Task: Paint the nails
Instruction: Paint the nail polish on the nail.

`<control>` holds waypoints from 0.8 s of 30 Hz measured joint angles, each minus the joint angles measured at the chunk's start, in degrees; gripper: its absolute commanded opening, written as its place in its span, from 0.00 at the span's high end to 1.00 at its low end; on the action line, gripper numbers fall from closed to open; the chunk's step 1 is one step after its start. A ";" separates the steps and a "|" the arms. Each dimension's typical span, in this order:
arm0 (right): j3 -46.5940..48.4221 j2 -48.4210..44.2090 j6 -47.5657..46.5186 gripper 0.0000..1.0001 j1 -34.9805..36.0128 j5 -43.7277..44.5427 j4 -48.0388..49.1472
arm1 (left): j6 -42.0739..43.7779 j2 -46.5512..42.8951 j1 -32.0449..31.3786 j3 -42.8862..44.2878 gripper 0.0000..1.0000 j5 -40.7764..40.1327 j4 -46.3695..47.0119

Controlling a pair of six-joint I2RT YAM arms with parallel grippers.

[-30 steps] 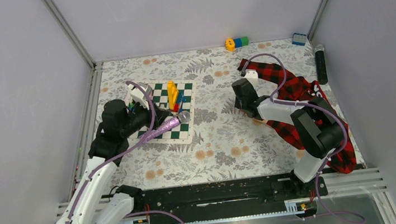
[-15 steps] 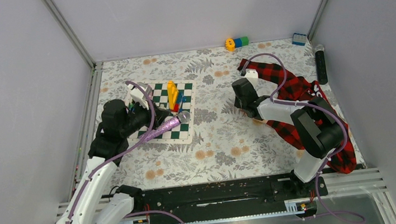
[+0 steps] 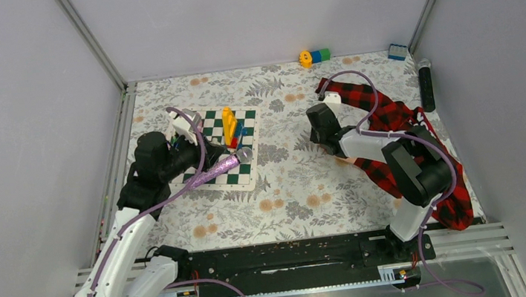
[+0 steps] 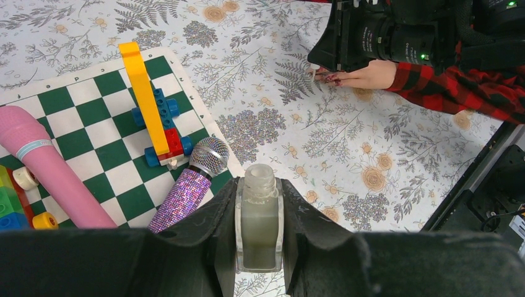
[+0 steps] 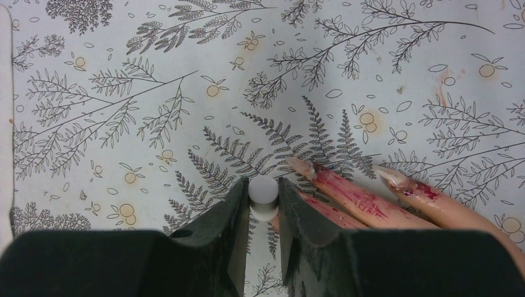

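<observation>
**Fig.** Two-arm nail-painting setup, top + wrist views.

**(a)** L gripper [image 4: 259,185], high over the chessboard [image 4: 93,111]: closed on a small clear bottle [image 4: 259,226], upright, neck uncapped. On the board: glitter microphone [image 4: 192,185]; yellow bar on blue/red blocks [image 4: 143,93]; pink wand [image 4: 49,167].

**(b)** R gripper [image 5: 264,185], low over the floral surface [image 5: 124,93]: clamped on a white cap [image 5: 264,199]. Whether a brush hangs below it cannot be told.

**(c)** Dummy hand [image 5: 365,201] lies flat on the surface, R of centre, under the R gripper, fingers pointing toward the L arm. The nails [image 5: 298,163] sit just beside the R gripper's tips, smeared reddish-pink, w/ colour running along the fingers. Plaid sleeve [image 4: 458,90] trails back toward the R arm's base.
</observation>
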 measured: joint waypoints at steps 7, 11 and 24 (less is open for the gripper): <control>0.00 0.11 0.02 1.00 0.00 0.44 0.00 | -0.33 0.20 0.24 0.02 1.00 0.11 0.28; 0.00 0.11 0.22 1.00 0.00 1.03 0.02 | -0.35 0.20 0.28 0.00 1.00 0.26 0.28; 0.00 0.11 0.39 1.00 0.00 1.73 0.02 | -0.37 0.20 0.57 0.00 1.00 0.42 0.31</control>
